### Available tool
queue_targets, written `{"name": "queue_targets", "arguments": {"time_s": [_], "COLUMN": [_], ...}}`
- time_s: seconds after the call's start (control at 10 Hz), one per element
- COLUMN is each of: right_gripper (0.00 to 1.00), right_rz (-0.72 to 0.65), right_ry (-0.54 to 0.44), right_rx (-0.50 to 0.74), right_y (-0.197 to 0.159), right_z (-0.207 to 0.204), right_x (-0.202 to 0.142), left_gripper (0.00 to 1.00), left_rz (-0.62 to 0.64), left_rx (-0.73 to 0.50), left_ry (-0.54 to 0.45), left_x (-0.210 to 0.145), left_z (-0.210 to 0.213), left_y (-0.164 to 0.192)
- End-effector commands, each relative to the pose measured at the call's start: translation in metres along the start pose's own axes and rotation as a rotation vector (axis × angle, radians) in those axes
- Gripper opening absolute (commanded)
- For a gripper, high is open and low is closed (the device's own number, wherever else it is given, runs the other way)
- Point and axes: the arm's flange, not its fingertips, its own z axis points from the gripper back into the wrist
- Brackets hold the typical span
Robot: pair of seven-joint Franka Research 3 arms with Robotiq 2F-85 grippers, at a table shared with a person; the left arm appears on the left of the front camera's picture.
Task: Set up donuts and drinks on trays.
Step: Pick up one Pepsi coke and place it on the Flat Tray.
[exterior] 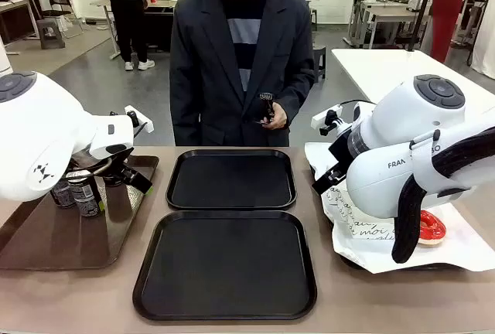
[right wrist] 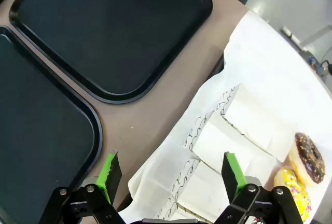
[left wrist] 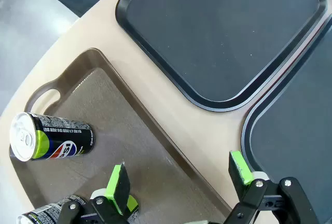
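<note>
Two picks to line up here, judging by the layout. Find the black square plastic trays with raised rims mid-desk: the far tray [exterior: 232, 181] toward the desk's far edge, the near tray [exterior: 226, 266] toward its near edge, close together and both bare.

Find the slim dark soda cans [exterior: 85, 197] upright on the long brown plastic tray [exterior: 54, 237] at the desk's left edge. Note the left hand [left wrist: 179, 178] above that brown tray, green-padded fingers spread wide with nothing between them. Note also a Pepsi-marked can [left wrist: 52, 142] well off to one side and a second can [left wrist: 44, 214] just beside one finger. Before closing, shift across to centre a single can between the pads. Come down onto the body rather than the silver top. Keep clear of the neighbouring can, probably easy to tip with a nudge.

Note the right hand [right wrist: 171, 175], likewise spread apart and empty, above the white paper sheet [right wrist: 270, 63] at the desk's right edge. Below it, see white paper sleeves with black cursive print [right wrist: 223, 136], lying flat and overlapping, presumably each with a donut inside. Farther along the sheet, see a chocolate-glazed ring donut [right wrist: 310, 157] touching a yellow-glazed sprinkled donut [right wrist: 293, 193].

Pinch one sleeve only, across its width, and gently, given contents likely soft enough to crush. Lift straight up to avoid dragging the sheet. Set down well inside a tray rim, with room left beside it for a can.
</note>
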Motion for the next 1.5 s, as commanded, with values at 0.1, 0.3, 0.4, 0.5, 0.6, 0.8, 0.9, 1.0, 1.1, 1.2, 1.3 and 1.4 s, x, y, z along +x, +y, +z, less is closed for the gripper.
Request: {"name": "queue_targets", "arguments": {"time_s": [0.1, 0.3, 0.4, 0.5, 0.6, 0.8, 0.9, 1.0, 1.1, 1.2, 1.3, 1.4], "right_gripper": [1.0, 1.0, 1.0, 1.0, 1.0, 1.0, 1.0, 1.0, 1.0, 1.0, 1.0, 1.0], "right_rz": [0.0, 0.0, 0.0, 0.0, 0.0, 0.0, 0.0, 0.0, 0.0, 0.0, 0.015, 0.016], "right_ry": [0.0, 0.0, 0.0, 0.0, 0.0, 0.0, 0.0, 0.0, 0.0, 0.0, -0.001, 0.0], "right_rx": [0.0, 0.0, 0.0, 0.0, 0.0, 0.0, 0.0, 0.0, 0.0, 0.0, -0.033, -0.049], "right_y": [0.0, 0.0, 0.0, 0.0, 0.0, 0.0, 0.0, 0.0, 0.0, 0.0, 0.011, 0.018], "right_z": [0.0, 0.0, 0.0, 0.0, 0.0, 0.0, 0.0, 0.0, 0.0, 0.0, 0.024, 0.046], "right_x": [0.0, 0.0, 0.0, 0.0, 0.0, 0.0, 0.0, 0.0, 0.0, 0.0, -0.006, -0.017], "left_gripper": [1.0, 1.0, 1.0, 1.0, 1.0, 1.0, 1.0, 1.0, 1.0, 1.0, 1.0, 1.0], "left_rz": [0.0, 0.0, 0.0, 0.0, 0.0, 0.0, 0.0, 0.0, 0.0, 0.0, 0.0, -0.101], "left_rx": [0.0, 0.0, 0.0, 0.0, 0.0, 0.0, 0.0, 0.0, 0.0, 0.0, 0.0, -0.019], "left_ry": [0.0, 0.0, 0.0, 0.0, 0.0, 0.0, 0.0, 0.0, 0.0, 0.0, 0.0, 0.009], "left_x": [0.0, 0.0, 0.0, 0.0, 0.0, 0.0, 0.0, 0.0, 0.0, 0.0, 0.0, -0.017], "left_z": [0.0, 0.0, 0.0, 0.0, 0.0, 0.0, 0.0, 0.0, 0.0, 0.0, 0.0, 0.035], "left_y": [0.0, 0.0, 0.0, 0.0, 0.0, 0.0, 0.0, 0.0, 0.0, 0.0, 0.0, -0.011]}}
